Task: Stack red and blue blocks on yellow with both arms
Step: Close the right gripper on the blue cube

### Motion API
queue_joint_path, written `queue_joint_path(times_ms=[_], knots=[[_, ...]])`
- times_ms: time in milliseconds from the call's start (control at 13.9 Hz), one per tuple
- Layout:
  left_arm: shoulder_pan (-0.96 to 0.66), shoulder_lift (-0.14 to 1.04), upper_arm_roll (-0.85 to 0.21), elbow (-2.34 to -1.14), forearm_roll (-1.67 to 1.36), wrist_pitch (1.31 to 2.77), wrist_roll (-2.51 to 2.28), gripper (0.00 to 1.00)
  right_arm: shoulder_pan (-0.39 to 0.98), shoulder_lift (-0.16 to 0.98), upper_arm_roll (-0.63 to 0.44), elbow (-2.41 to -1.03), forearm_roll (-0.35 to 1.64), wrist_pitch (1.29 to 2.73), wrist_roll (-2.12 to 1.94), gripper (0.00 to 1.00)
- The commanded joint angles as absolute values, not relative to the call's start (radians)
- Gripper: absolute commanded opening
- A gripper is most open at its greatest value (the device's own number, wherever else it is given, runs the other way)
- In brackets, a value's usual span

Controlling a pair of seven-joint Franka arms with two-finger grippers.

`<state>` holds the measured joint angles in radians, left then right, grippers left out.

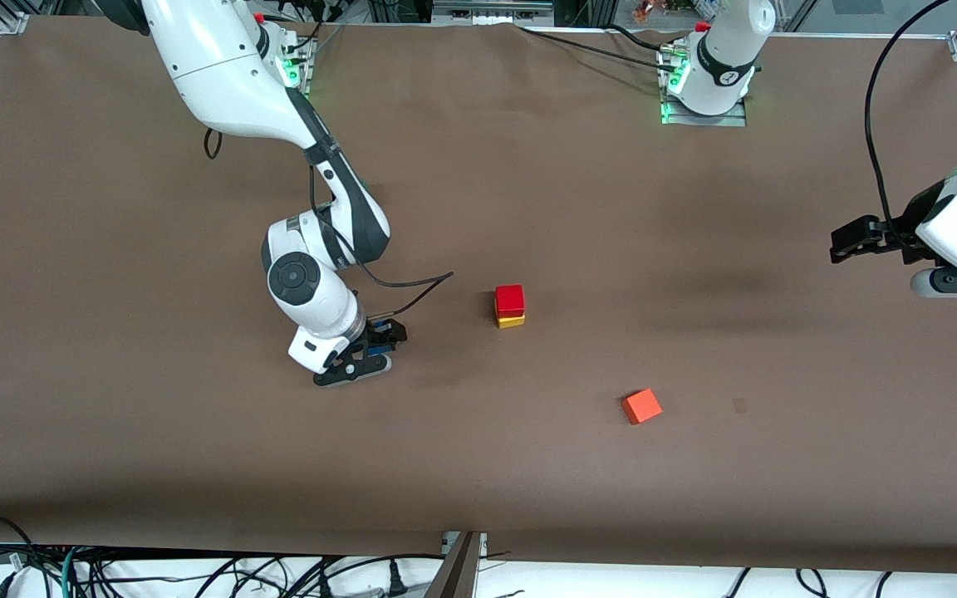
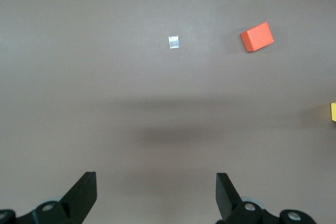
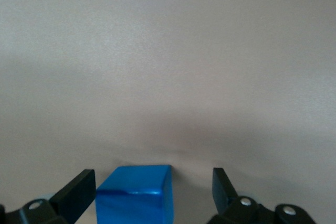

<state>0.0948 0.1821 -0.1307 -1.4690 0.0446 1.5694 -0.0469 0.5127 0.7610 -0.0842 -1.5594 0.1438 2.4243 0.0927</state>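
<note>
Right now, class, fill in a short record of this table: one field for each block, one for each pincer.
red block: on top of the yellow block
blue block: on the table, between the open fingers of the right pincer, with a clear gap only on the right side in the right wrist view
orange block: alone, nearer the front camera than the stack
left pincer: open, holding nothing, waiting above bare table at the left arm's end

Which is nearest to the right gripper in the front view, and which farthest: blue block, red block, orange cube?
1. Blue block: on the table between the open fingers of the right gripper, not yet gripped.
2. Red block: on top of the yellow cube, mid-table.
3. Orange cube: toward the left arm's end, nearer the front camera than the stack.
</note>
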Motion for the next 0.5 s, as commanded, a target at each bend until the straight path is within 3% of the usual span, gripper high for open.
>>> queue_joint_path(times_ms=[0,430], knots=[[0.097,0.206,-0.143,-1.434,0.052,1.563,-0.032,1.00,0.500,0.749,-0.084,-1.549,0.158,2.375,0.086,0.99],[0.104,0.207,-0.143,-1.433,0.055,1.563,-0.029,1.00,0.508,0.736,-0.083,-1.549,0.225,2.353,0.113,0.99]])
